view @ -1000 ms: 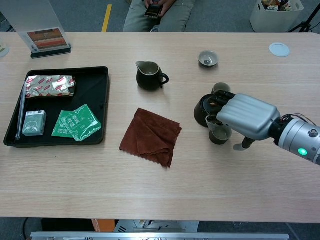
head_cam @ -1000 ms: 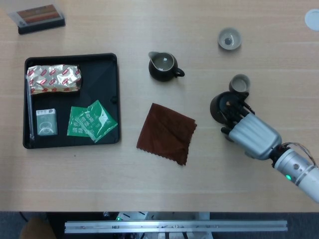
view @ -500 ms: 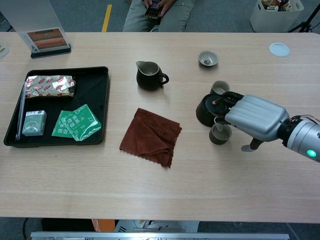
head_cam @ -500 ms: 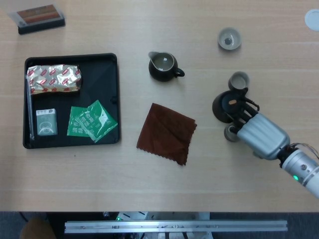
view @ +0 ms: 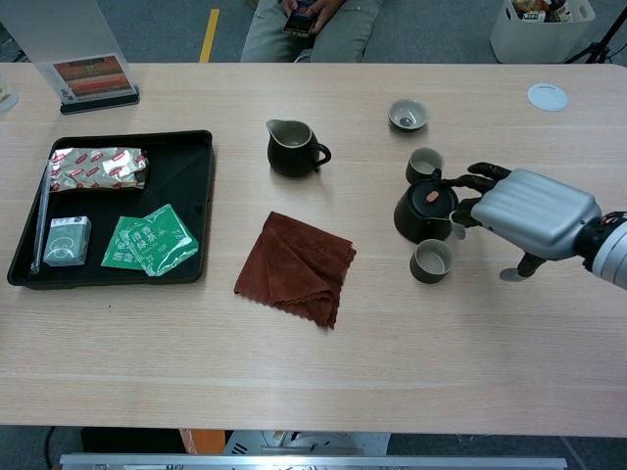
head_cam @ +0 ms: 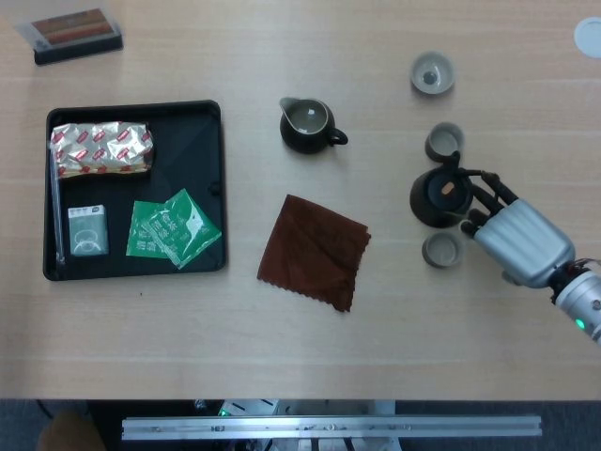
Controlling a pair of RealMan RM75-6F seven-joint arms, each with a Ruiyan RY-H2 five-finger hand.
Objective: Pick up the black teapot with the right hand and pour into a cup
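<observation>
- The black teapot (head_cam: 440, 196) sits on the surface right of centre, between two small cups — one cup (head_cam: 444, 142) just behind it, the other cup (head_cam: 442, 250) just in front.
- The right hand (view: 524, 208) is beside the pot on its right, fingers (view: 482, 177) spread and pointing toward the lid and handle side; it holds nothing, and I can't tell whether any fingertip actually touches the pot.
- The left hand isn't in either view.
- So the step in hand reads as drawing the hand away from the pot — the pot is not yet lifted.
- To grasp it well: bring the fingers around the handle side, not across the lid, and close firmly before any lift; a loose hold would let the pot swing when tipped.
- Both cups stand very close, so come in level and lift straight up to avoid knocking either.
- The near cup looks the easier target, being just beside the hand; tip slowly with the spout over its mouth.
- Away to the left, a dark pitcher (head_cam: 307, 126), a brown cloth (head_cam: 314, 250) and a black tray (head_cam: 208, 183) of packets are well apart from the action.
</observation>
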